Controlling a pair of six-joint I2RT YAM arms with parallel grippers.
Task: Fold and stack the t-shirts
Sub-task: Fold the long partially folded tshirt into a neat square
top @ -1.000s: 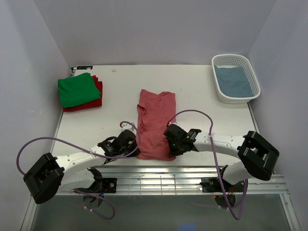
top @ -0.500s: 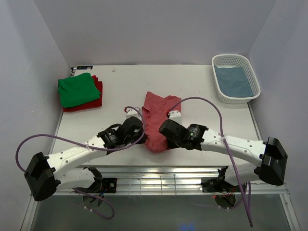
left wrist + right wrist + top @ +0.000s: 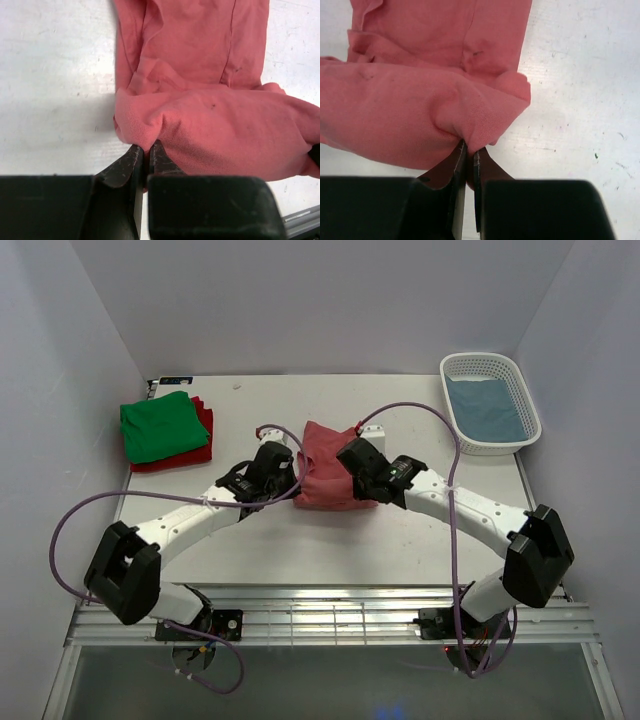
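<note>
The dusty pinkish-red t-shirt (image 3: 325, 478) lies folded over on itself at the middle of the table. My left gripper (image 3: 287, 454) is shut on its left corner, and the pinched cloth (image 3: 150, 125) bulges above the fingertips. My right gripper (image 3: 358, 440) is shut on its right corner, where the fold (image 3: 480, 120) shows in the right wrist view. The bright green t-shirt (image 3: 160, 425) lies folded on the dark red one (image 3: 200, 445) at the back left. The grey-blue t-shirt (image 3: 485, 407) lies in the basket.
A white lattice basket (image 3: 460, 425) stands at the back right corner. The white table (image 3: 400, 540) ends in a metal rail at the near edge. Purple cables loop over both arms. Grey walls close in the sides and back.
Both grippers have carried the shirt's near edge away from me, over the far part. The long flat shirt is now a short doubled bundle farther back.
</note>
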